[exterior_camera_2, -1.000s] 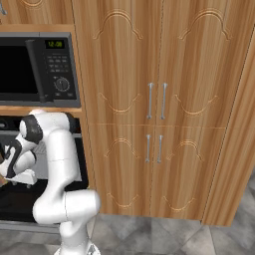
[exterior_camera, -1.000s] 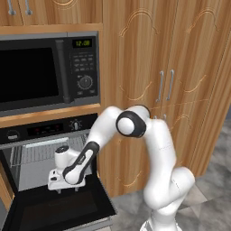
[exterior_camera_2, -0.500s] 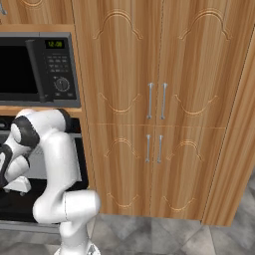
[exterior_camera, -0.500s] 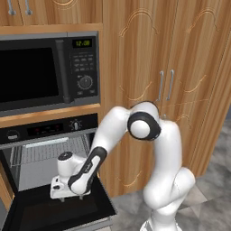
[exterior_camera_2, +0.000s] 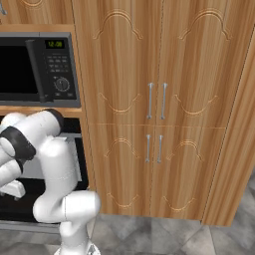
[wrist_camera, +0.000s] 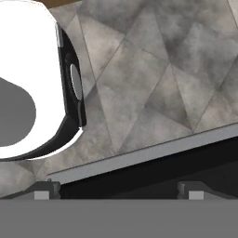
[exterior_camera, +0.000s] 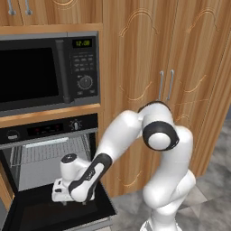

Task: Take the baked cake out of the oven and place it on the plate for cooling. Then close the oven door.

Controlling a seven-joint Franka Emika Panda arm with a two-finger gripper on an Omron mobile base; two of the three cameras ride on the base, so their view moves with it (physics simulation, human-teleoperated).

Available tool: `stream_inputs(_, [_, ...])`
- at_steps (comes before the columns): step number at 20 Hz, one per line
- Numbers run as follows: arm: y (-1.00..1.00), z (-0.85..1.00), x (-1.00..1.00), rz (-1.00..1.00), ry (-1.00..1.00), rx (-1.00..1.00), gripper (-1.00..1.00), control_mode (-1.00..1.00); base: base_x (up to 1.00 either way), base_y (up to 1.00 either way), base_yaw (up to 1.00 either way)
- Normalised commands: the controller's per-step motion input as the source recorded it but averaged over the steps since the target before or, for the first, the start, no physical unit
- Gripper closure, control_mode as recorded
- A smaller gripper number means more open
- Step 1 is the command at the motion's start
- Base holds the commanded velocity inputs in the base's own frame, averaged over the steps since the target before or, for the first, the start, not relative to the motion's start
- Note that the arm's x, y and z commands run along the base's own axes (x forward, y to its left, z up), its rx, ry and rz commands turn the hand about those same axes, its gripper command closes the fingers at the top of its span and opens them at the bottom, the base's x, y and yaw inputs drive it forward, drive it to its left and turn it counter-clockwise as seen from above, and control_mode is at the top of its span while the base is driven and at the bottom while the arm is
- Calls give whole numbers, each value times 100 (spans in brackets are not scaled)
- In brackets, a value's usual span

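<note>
**Inspector:** Oven (exterior_camera: 45, 153) status first. Where does it sit?

**Onlooker:** Built into the wooden cabinet wall (exterior_camera_2: 159, 99), low on the left, directly under the black microwave (exterior_camera: 47, 72). Its control strip with the round knob runs along the top, and the wire rack (exterior_camera: 49, 151) shows inside the cavity. I can't make out a cake on the rack from where I stand.

**Inspector:** Oven door (exterior_camera: 58, 212)?

**Onlooker:** Dropped fully open, lying flat and horizontal in front of the cavity. In the hand view its silver bar handle (wrist_camera: 139, 158) runs across as a grey strip along the door's outer edge, with the grey tiled floor (wrist_camera: 162, 69) beyond it.

**Inspector:** Arm position?

**Onlooker:** The white arm (exterior_camera: 153, 135) bends down and to the left from its base, elbow high, forearm reaching low toward the open door.

**Inspector:** Gripper (exterior_camera: 61, 194)?

**Onlooker:** Hanging just above the flat door, pointing downward near its front edge. The jaws stand wide apart with nothing between them; both dark fingertips (wrist_camera: 44, 189) show well separated in the hand view, over the door's black surface.
</note>
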Motion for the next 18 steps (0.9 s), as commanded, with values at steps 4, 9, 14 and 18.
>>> stream_inputs(4, [-4,15,-24,-2,1,0,-100,-100,0,0,0])
stream_inputs(9, [-12,12,-21,0,1,1,-100,-100,0,0,0])
stream_inputs(14, [-1,19,-27,0,3,0,-100,-100,0,0,0])
stream_inputs(18, [-2,22,-30,0,4,0,-100,-100,0,0,0])
